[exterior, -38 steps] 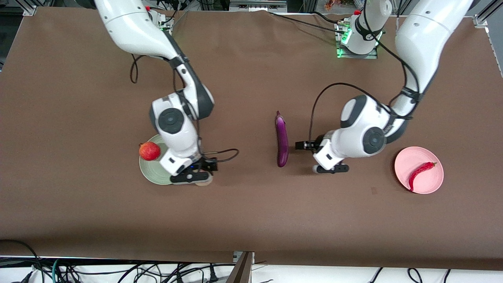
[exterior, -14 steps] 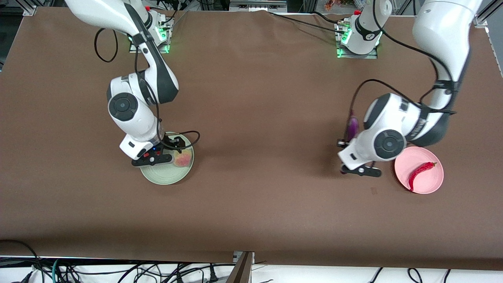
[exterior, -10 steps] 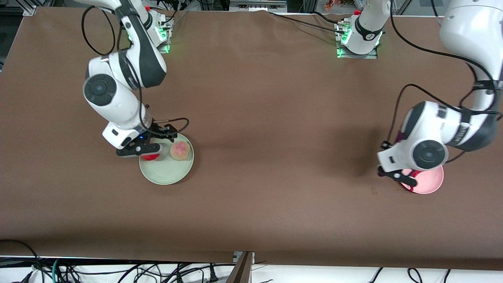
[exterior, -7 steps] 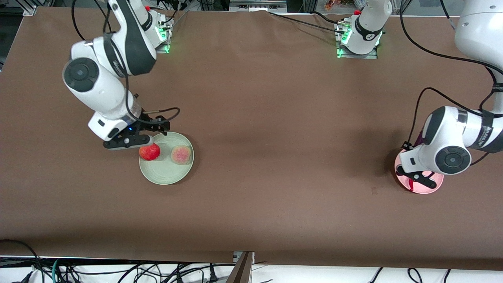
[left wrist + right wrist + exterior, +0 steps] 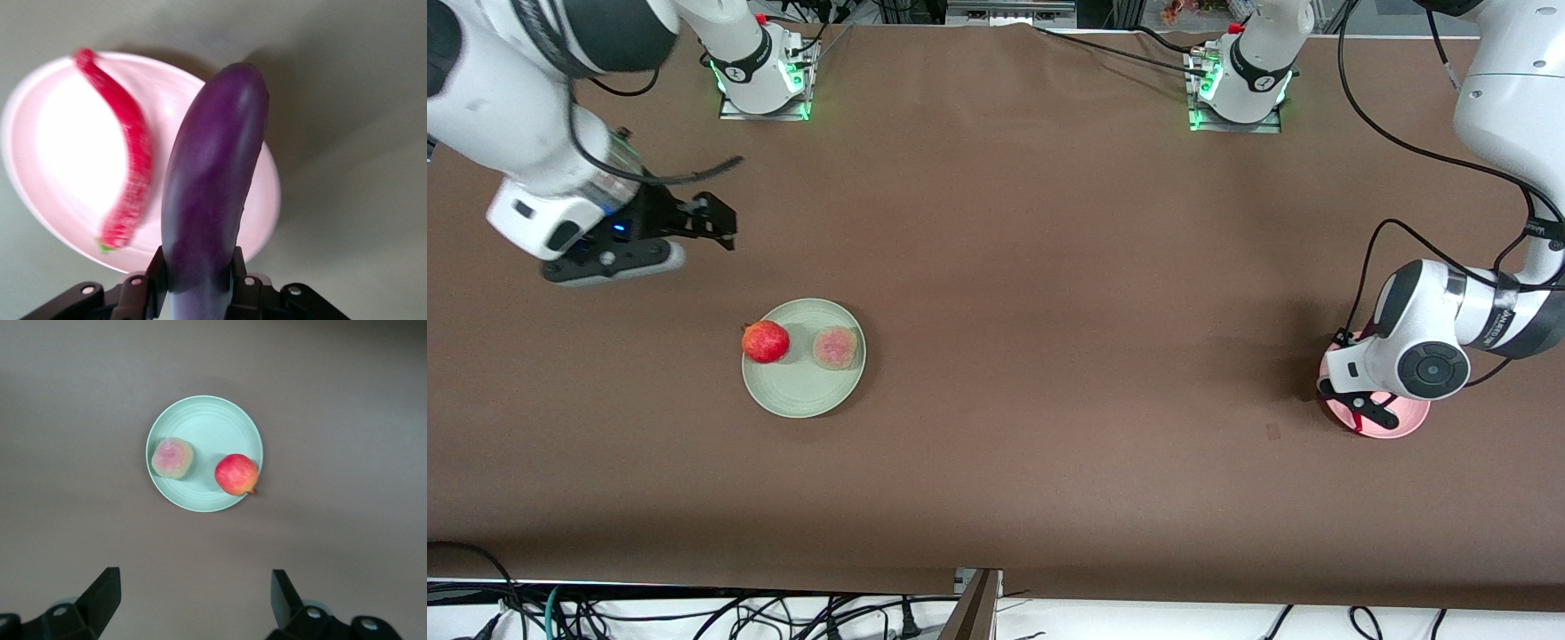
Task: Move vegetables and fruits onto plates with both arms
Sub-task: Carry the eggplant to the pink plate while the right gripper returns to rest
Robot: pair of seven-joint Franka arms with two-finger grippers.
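Note:
In the left wrist view, my left gripper [image 5: 197,270] is shut on the stem end of the long purple eggplant [image 5: 213,173]. The eggplant hangs over the pink plate [image 5: 60,153], beside the red chili pepper [image 5: 127,153] lying on it. In the front view this gripper [image 5: 1356,404] covers most of the pink plate [image 5: 1405,424]. The mint green plate [image 5: 800,391] holds the red fruit [image 5: 765,341] and the pink peach [image 5: 836,348]. My right gripper [image 5: 609,262] is open and empty, raised high toward the right arm's end of the table. Its wrist view looks down on the green plate [image 5: 203,427].
Brown cloth covers the whole table. The two arm bases [image 5: 763,67] [image 5: 1238,84] stand at its back edge. Cables hang below the front edge [image 5: 694,613].
The right gripper let go of the pink peach on the green plate, then rose and swung toward its end of the table. The left arm carried the eggplant over the pink plate.

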